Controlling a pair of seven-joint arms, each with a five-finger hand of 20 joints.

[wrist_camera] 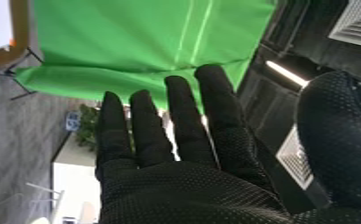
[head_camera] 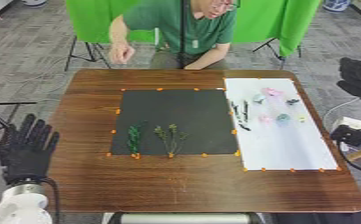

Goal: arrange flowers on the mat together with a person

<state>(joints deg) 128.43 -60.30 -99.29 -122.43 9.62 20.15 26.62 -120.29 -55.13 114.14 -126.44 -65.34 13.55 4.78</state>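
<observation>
Left hand (head_camera: 27,152): empty, fingers straight, at the tabletop (head_camera: 96,187)'s left edge. Right hand (wrist_camera: 190,187): empty, fingers extended. Mat (head_camera: 172,107): sprigs (head_camera: 134,140), near edge. Sheet (head_camera: 287,150): flowers (head_camera: 272,92), apparently small, beside dark stems (head_camera: 246,111). Risk: a broad grasp may drag neighbours or crush petals.

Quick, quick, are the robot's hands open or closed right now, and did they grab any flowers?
Left hand: open, fingers straight, holding nothing.
Right hand: open too, fingers straight, nothing in it.
</observation>
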